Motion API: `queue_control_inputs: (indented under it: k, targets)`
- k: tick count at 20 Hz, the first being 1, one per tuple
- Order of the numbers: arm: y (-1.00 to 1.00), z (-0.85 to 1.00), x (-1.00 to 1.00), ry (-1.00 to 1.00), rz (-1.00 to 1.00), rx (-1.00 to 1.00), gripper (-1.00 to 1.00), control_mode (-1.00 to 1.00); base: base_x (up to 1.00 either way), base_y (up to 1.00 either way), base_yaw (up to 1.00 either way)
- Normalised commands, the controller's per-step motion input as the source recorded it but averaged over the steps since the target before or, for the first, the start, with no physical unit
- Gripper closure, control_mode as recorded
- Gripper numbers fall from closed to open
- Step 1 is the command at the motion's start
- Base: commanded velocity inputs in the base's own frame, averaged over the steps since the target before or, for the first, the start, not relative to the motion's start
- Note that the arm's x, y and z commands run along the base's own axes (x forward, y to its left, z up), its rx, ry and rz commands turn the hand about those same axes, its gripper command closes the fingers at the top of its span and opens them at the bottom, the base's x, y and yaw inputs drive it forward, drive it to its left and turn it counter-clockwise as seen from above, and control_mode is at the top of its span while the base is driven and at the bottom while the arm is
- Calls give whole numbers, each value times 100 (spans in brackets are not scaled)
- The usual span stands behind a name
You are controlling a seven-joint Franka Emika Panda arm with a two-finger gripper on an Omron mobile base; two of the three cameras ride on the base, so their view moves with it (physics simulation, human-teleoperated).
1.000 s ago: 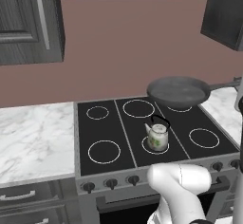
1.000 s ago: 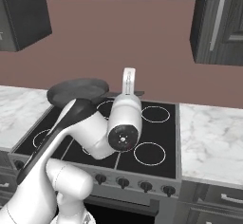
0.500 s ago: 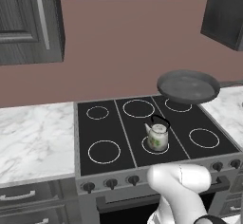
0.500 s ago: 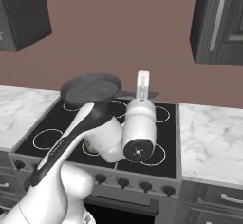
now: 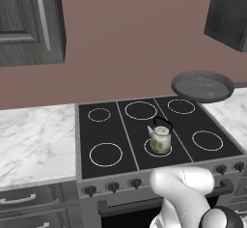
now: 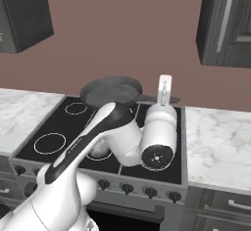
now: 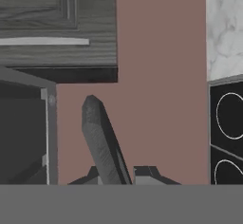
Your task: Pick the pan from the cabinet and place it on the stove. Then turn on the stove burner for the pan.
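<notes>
The claw (image 7: 118, 173) is closed tight on the thin straight handle of the pan (image 5: 202, 85), its 2 dark finger tips (image 7: 144, 172) pinching the handle at the bottom of the hand view, where the handle itself shows as a slanted dark grey slab. From the left base view the pan hangs level in the air above the back-right corner of the stove (image 5: 130, 140), clear of the glass, its rim reaching out over the edge of the marble counter (image 5: 231, 111) on the right. Below and in front of it lies the front-right stove burner (image 5: 207, 140), a bare white ring. A small white floral kettle (image 5: 160, 137) stands on the front-centre ring, apart from the pan. In the right base view the white arm (image 6: 117, 132) bends across the cooktop. The cabinet (image 7: 57, 28) with its long silver bar handle is shut, and beside it in the hand view is the underside of the range hood
</notes>
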Motion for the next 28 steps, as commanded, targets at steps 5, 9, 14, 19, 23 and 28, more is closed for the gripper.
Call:
queue_control_inputs:
  k: [5, 9, 14, 19, 23, 28]
  targets:
    - [-73, -20, -8, 2, -6, 0, 100, -100, 0, 0, 0]
    - [-68, -63, -23, 1, -5, 0, 100, -100, 0, 0, 0]
    - [-51, -73, -15, 0, -1, -1, 100, -100, 0, 0, 0]
    - [-33, -55, -1, 0, 0, -2, 100, -100, 0, 0, 0]
    - [-17, -53, 0, 0, 0, -4, 100, -100, 0, 0, 0]
    - [-5, -63, 0, 0, 0, -8, 100, -100, 0, 0, 0]
